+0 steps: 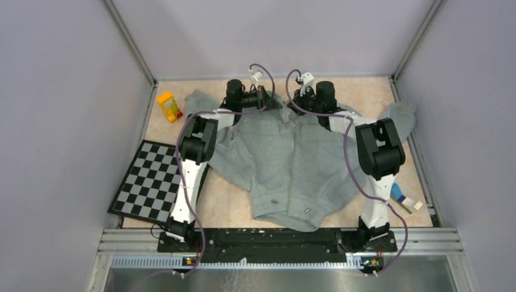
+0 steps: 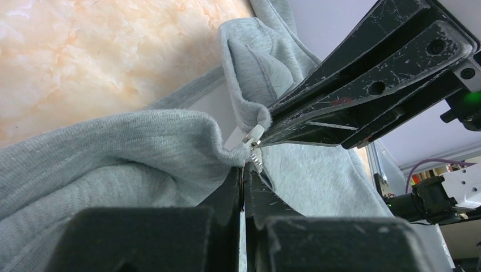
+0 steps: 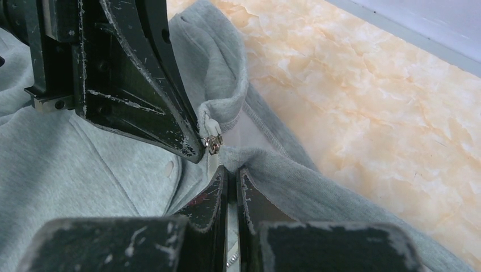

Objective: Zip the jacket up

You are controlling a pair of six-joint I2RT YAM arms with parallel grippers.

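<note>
Soft heather-grey fleece jacket (image 1: 286,164) lies flat, front up, on my marbled table (image 1: 228,207). Stretched out to its collar (image 2: 244,85), left gripper (image 2: 244,173) pinches the zipper's metal pull and right gripper (image 3: 231,180) pinches narrowly on cloth beside it.

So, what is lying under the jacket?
Around the jacket only the beige table shows beneath it. Whatever else may lie under the fabric is covered and cannot be seen.
</note>
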